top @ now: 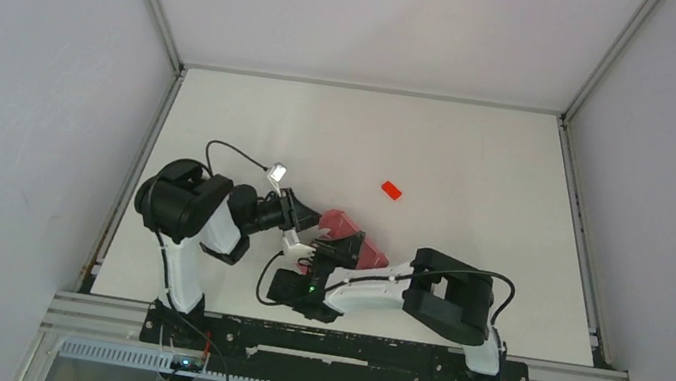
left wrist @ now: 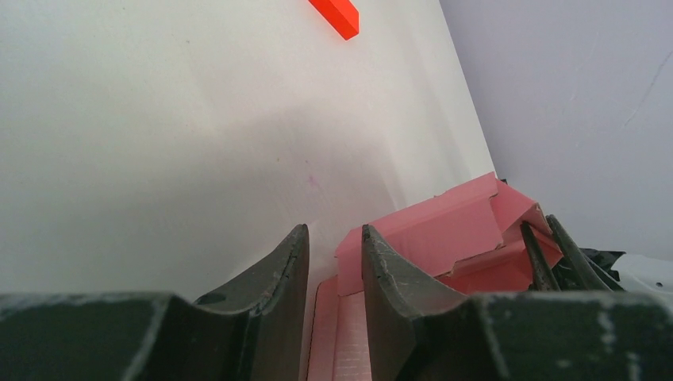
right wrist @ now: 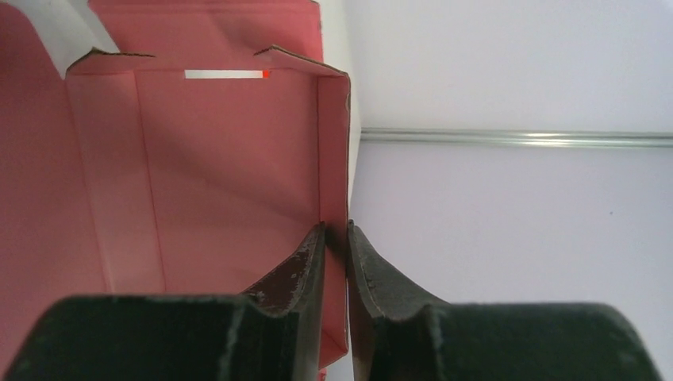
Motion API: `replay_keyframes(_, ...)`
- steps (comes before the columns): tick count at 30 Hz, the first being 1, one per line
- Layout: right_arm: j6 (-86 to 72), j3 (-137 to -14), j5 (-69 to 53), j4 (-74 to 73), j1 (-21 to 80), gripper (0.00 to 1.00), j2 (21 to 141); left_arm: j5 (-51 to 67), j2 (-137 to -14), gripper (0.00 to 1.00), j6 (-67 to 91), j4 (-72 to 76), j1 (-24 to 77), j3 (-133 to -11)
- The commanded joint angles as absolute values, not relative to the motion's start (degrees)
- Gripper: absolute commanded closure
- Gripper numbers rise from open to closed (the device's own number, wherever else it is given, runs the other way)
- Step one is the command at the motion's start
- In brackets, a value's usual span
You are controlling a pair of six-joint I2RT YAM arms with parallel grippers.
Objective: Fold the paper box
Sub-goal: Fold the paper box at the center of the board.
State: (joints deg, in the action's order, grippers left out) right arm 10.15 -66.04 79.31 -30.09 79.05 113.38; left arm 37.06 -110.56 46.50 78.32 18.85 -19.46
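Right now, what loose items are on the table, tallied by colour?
Pink paper box: 1
Red block: 1
Total: 2

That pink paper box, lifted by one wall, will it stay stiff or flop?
Probably flexes: the paper box is thin creased card, its wall pinched edge-on in the right gripper. Hollow and thin, it's likely light and may slide when pushed. Its loose flaps look easy to crush.
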Motion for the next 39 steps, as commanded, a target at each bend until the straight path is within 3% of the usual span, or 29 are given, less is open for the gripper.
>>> replay_keyframes(1, -5.5, -72.5, 83.3, -46.2, 79.9, 0.76, 115.9, 35.8, -108.0, 0.65, 45.4, 81.4, 19.5, -18.5)
replay_keyframes(4, -19.0, -78.2, 85.4, -64.3, 80.3, 0.76, 119.5, 32.6, -105.3, 0.66, 45.4, 81.2, 19.6, -16.1)
replay_keyframes(7, -47.1, -85.9, 87.1, -91.1, 79.5, 0.76, 127.3, 28.0, -99.6, 0.67, 45.9, 76.7, 19.6, -13.0)
replay_keyframes(13, -51.3, -86.2, 85.6, -91.5, 78.3, 0.72, 128.6, 18.7, -83.6, 0.67, 41.0, 54.4, 20.5, -11.6)
replay_keyframes(20, -53.9, -87.2, 83.2, -91.4, 78.4, 0.41, 122.8, 11.3, -67.8, 0.67, 36.8, 30.8, 22.8, -13.9)
replay_keyframes(24, -53.2, -89.8, 80.7, -91.4, 78.6, 0.35, 119.4, 6.6, -61.4, 0.67, 34.7, 20.1, 24.2, -16.2)
replay_keyframes(28, -42.0, -88.5, 73.7, -80.4, 76.7, 0.35, 111.5, 3.3, -55.9, 0.67, 34.3, 12.7, 26.4, -17.7)
replay_keyframes(32, -23.8, -77.6, 49.1, -54.2, 67.8, 0.35, 94.0, -2.1, -51.4, 0.67, 33.2, 3.2, 31.0, -21.8)
replay_keyframes(39, -15.4, -68.5, 18.5, -43.1, 49.5, 0.35, 79.6, -10.8, -49.4, 0.69, 34.6, -9.8, 42.4, -28.4)
